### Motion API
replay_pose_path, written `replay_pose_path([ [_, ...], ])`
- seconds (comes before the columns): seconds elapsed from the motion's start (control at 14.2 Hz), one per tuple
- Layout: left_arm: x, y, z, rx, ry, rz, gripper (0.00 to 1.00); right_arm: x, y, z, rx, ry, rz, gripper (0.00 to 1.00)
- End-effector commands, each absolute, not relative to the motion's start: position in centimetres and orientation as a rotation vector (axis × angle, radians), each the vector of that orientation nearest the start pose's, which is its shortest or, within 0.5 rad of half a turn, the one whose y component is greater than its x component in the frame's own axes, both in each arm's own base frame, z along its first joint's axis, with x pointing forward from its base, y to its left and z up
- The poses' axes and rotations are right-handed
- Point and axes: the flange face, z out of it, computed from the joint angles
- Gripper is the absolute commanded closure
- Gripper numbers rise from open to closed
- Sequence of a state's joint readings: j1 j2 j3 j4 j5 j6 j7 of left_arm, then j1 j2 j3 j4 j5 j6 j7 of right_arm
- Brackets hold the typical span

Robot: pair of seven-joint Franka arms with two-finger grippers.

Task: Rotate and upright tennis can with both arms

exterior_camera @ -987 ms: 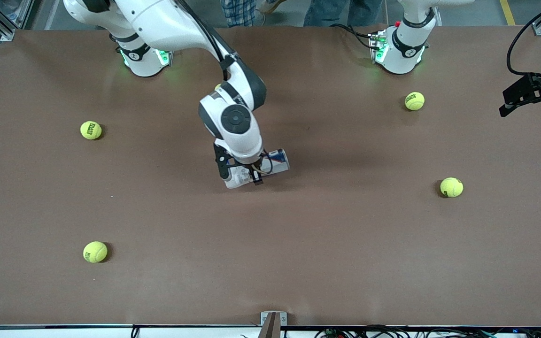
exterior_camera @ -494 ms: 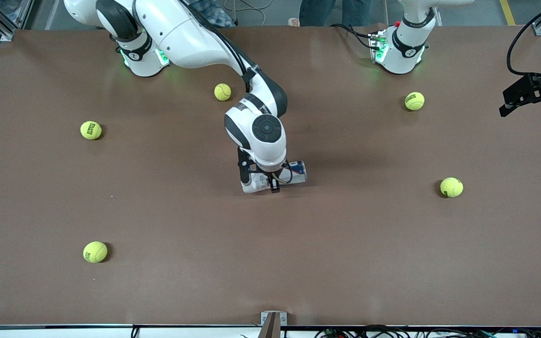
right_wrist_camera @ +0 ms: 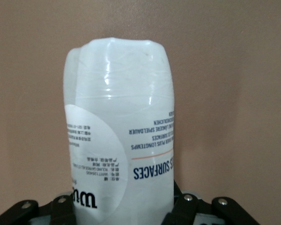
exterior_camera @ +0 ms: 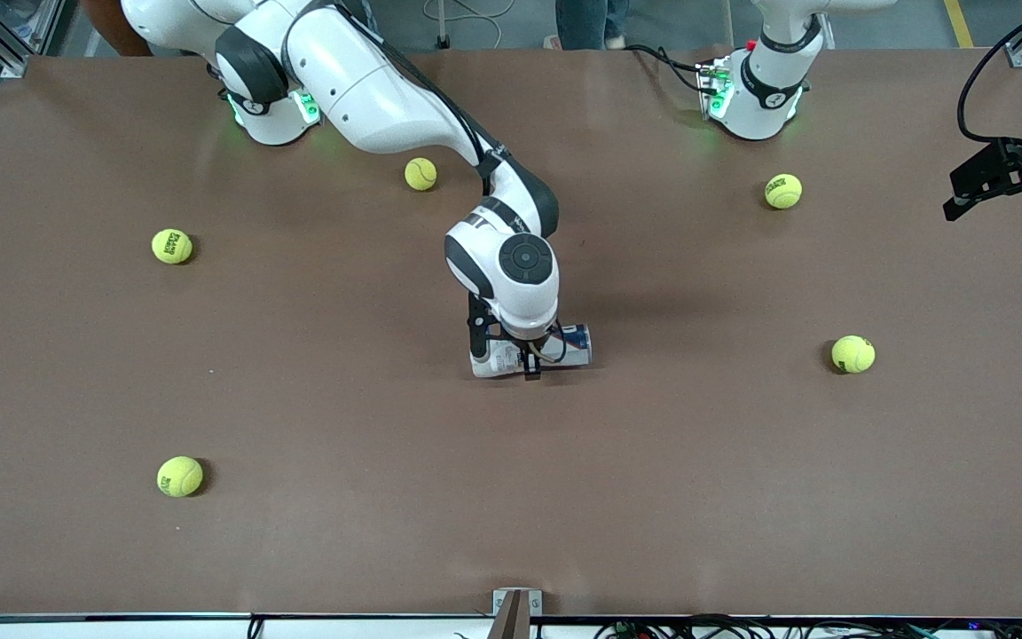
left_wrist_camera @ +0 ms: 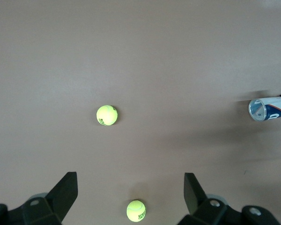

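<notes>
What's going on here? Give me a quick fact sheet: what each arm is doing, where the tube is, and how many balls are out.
right gripper: shut on the tennis can, near the middle of the table
tennis can: lying on its side, not upright
left gripper: open, waiting off the left arm's end of the table
tennis balls in front view: five, loose
ball closest to the front camera: toward the right arm's end

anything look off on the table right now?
The tennis can lies on its side mid-table rather than upright, clamped by the right gripper. In the left wrist view its visible end looks open. Five balls lie scattered loose, e.g. one near the right arm's base. The left gripper waits open at its table end.
</notes>
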State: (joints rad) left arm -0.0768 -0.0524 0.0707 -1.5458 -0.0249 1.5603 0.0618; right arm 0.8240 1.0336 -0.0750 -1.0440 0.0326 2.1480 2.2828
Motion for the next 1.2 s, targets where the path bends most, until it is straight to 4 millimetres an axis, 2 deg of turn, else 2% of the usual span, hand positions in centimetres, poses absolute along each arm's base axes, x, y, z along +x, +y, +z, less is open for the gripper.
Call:
replay_pose_path([
  [0.0,53.6,-0.4,66.8,-3.164,0.106,-0.122,0.00,56.3,55.8,20.6,-2.191,2.104,-0.093,0.37],
  [0.42,53.6,-0.4,66.8,-3.164,0.106,-0.122,0.00,55.9,56.4,20.4,-2.190,2.070,-0.095,0.33],
  [0.56,53.6,-0.4,66.8,-3.164,0.104,-0.122,0.00,55.8,56.5,19.8,-2.192,2.074,-0.095,0.20],
  [0.63,53.6,-0.4,66.8,-3.164,0.106,-0.122,0.00,55.4,56.7,19.3,-2.199,2.069,-0.097,0.20],
  [0.78,53.6,-0.4,66.8,-3.164,0.104,-0.122,0.00,55.5,56.6,18.8,-2.197,2.068,-0.106,0.04],
  [0.85,53.6,-0.4,66.8,-3.164,0.106,-0.122,0.00,55.6,56.5,18.8,-2.196,2.068,-0.108,0.00],
  [1.13,53.6,-0.4,66.8,-3.164,0.106,-0.122,0.00,55.7,56.5,18.8,-2.198,2.065,-0.111,0.00],
])
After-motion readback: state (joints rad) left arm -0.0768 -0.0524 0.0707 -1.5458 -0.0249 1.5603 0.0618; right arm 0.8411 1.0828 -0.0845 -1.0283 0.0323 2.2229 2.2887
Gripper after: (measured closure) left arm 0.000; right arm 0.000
